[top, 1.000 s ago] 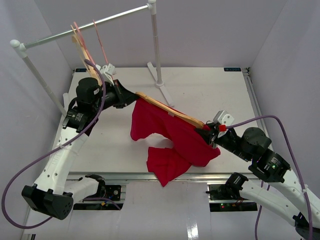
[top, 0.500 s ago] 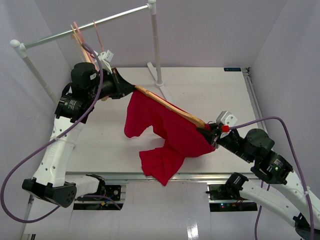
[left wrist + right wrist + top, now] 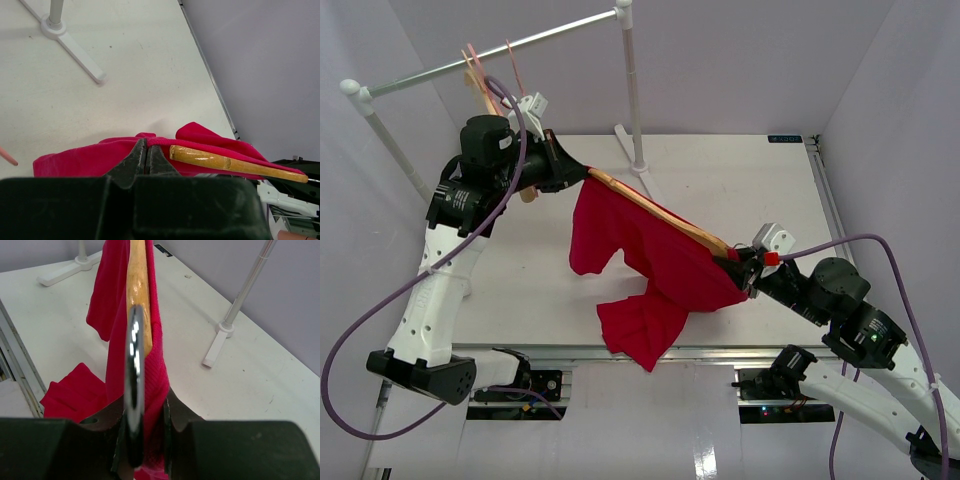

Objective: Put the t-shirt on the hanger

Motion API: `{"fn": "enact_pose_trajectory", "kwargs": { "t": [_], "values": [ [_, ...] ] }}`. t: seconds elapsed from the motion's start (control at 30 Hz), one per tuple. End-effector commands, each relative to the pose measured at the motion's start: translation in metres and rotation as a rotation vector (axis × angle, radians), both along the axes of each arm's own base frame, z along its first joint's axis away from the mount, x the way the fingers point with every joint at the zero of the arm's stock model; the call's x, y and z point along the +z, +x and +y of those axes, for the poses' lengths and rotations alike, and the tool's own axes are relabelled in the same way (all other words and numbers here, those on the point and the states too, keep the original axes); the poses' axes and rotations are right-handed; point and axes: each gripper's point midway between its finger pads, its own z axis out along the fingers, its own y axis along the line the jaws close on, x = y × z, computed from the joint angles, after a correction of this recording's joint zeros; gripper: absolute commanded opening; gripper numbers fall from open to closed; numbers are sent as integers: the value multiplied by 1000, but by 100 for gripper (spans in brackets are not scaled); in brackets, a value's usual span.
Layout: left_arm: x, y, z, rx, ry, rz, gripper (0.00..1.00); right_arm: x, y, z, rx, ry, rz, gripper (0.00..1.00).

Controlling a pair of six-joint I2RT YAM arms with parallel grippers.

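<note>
The red t-shirt (image 3: 650, 265) hangs in the air from the wooden hanger (image 3: 655, 212), which slants between my two grippers. Its lower part droops to the table's near edge. My left gripper (image 3: 582, 175) is shut on the shirt's neckline (image 3: 125, 152) at the hanger's upper end (image 3: 200, 157). My right gripper (image 3: 745, 262) is shut on the hanger's silver metal hook (image 3: 135, 370) together with red cloth (image 3: 155, 375). The hanger's bottom bar is hidden by the shirt.
A white clothes rail (image 3: 490, 55) stands at the back left, with thin pink hangers (image 3: 510, 65) and a pale wooden hanger (image 3: 485, 95) on it. Its foot (image 3: 640, 165) rests on the white table (image 3: 740, 190). Grey walls close in on all sides.
My left arm has risen toward the back left, lifting the hanger's upper end and the shirt a little higher. My right gripper has barely moved.
</note>
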Motion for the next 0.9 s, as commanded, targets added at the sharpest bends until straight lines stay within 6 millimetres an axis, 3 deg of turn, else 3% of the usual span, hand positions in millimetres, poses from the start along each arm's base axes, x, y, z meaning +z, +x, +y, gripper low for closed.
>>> {"fn": "enact_pose_trajectory", "kwargs": {
  "t": [0.0,0.33,0.5,0.7,0.87],
  "values": [
    [48,67,106,501,152,-215,0,-11,-5,-35,-93,-80,24,8],
    [64,51,109,485,174,-281,0,-17,1,-31,-109,-98,55,8],
    [72,28,80,286,140,-358,0,-13,7,-25,-115,-113,83,8],
    [55,25,69,192,177,-361,0,-15,17,-20,-144,-150,117,8],
    [49,32,79,255,202,-344,0,-11,17,-26,-161,-170,114,8]
  ]
}}
